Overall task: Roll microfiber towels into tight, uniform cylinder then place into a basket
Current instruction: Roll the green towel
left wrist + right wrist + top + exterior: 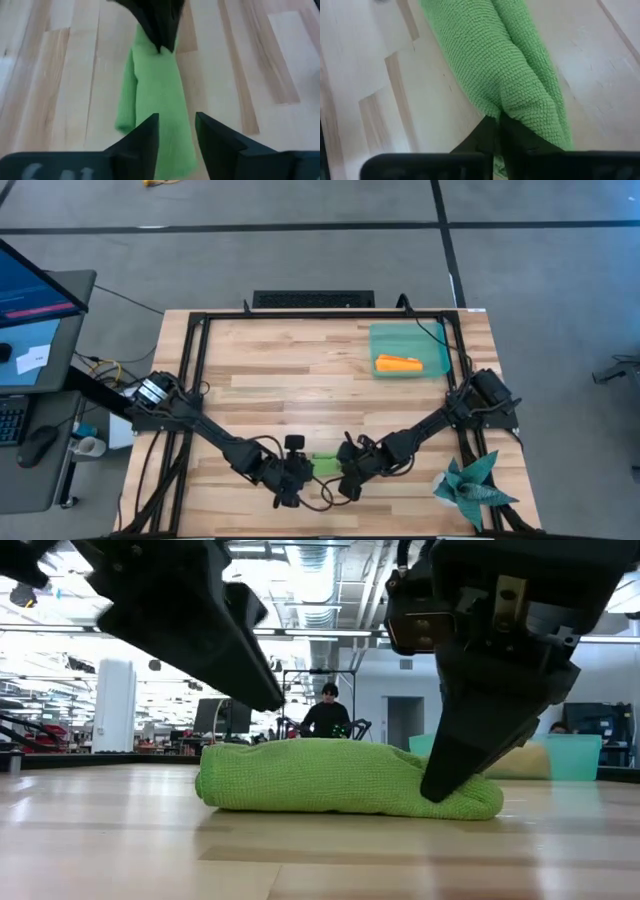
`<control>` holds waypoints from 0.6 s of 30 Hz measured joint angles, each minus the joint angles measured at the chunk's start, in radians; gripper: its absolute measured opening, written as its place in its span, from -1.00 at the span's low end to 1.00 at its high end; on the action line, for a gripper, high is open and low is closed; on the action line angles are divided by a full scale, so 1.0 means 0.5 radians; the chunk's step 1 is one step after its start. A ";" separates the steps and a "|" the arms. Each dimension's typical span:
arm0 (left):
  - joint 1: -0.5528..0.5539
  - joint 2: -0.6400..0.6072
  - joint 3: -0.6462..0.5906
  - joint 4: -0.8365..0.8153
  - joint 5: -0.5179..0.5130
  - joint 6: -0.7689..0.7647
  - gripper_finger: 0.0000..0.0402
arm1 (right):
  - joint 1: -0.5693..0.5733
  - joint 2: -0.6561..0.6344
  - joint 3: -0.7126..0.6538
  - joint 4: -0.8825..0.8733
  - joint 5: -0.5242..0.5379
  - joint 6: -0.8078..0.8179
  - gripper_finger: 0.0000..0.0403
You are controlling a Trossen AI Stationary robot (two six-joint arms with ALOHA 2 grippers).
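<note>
Green towel [345,777] lies rolled; right gripper [497,131] pinches its end, left gripper [176,131] spread above. Lifting one-ended risks unrolling before reaching basket [410,350].

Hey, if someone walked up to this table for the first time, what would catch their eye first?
Most likely the lime green towel, rolled into a cylinder near the table's front edge, with both arms bent over it. The right gripper pinches one end of the roll, while the left gripper stands open over the other end. Next would be the teal basket at the far right, already holding a rolled orange towel.
</note>
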 joint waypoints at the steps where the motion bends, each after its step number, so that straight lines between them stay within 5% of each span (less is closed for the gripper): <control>1: 0.011 0.015 0.000 0.030 0.017 -0.008 -0.37 | -0.005 0.001 0.001 0.010 -0.001 0.014 -0.77; 8: 0.076 0.158 0.000 0.127 0.134 -0.014 -0.12 | -0.004 0.001 0.002 0.030 0.011 0.004 -0.56; 18: 0.154 0.240 0.008 0.096 0.243 -0.193 -0.08 | -0.038 -0.030 0.003 0.036 -0.145 -0.054 -0.21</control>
